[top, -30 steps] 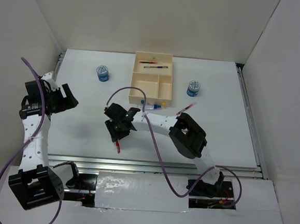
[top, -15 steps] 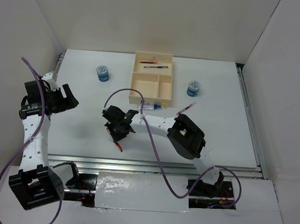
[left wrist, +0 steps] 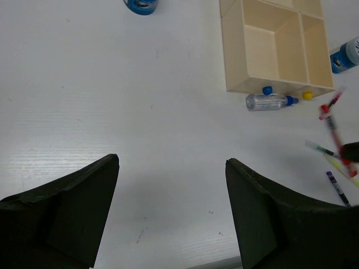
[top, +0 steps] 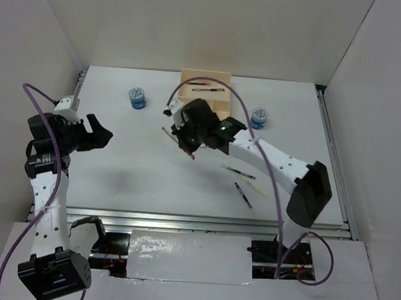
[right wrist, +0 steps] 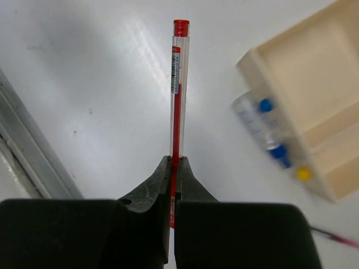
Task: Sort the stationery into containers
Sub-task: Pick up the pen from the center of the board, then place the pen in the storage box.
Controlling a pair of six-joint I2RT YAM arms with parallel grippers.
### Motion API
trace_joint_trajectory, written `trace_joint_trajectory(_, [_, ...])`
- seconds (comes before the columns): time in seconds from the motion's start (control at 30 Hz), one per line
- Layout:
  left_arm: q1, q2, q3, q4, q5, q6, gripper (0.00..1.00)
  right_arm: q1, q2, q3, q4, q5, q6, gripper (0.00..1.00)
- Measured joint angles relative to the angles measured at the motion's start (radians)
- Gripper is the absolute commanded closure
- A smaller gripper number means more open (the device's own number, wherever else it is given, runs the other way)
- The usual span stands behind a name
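Observation:
My right gripper is shut on a red pen, held off the table just in front of the cream tray. From above, the gripper hides the tray's near compartments. The tray's long far section holds a red pen and a dark pen. A clear bottle with a blue cap, a blue piece and a yellow piece lie against the tray's near wall. My left gripper stands open over bare table at the left.
Blue-and-white cylinders stand left and right of the tray. Loose pens lie at centre right: a thin green-tipped one, a yellow one and a purple one. White walls close in the table on three sides.
My right gripper shut on the red pen near the table's front middle, then carried it up and back to the tray. The loose pens under the arm came into view.

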Motion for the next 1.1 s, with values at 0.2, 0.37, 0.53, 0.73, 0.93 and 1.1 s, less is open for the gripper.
trace_joint_trajectory(0.2, [0.0,-0.002,-0.007,0.04,0.056,-0.002,0.11,-0.105,-0.108,0.099,0.064,0.007,-0.35,1.0])
trace_joint_trajectory(0.37, [0.0,0.013,-0.014,0.079,0.076,-0.011,0.11,-0.267,0.025,0.14,0.198,0.037,-0.658,1.0])
trace_joint_trajectory(0.53, [0.0,0.02,-0.045,0.123,0.087,-0.038,0.11,-0.401,0.218,0.153,0.323,0.029,-0.893,1.0])
trace_joint_trajectory(0.73, [0.0,0.03,-0.068,0.16,0.094,-0.064,0.11,-0.437,0.43,0.302,0.421,0.009,-1.068,1.0])
trace_joint_trajectory(0.93, [0.0,0.03,-0.082,0.172,0.093,-0.064,0.11,-0.436,0.537,0.438,0.492,-0.013,-1.136,1.0])
trace_joint_trajectory(1.1, [0.0,0.03,-0.083,0.177,0.092,-0.064,0.08,-0.433,0.59,0.475,0.541,-0.003,-1.164,0.9])
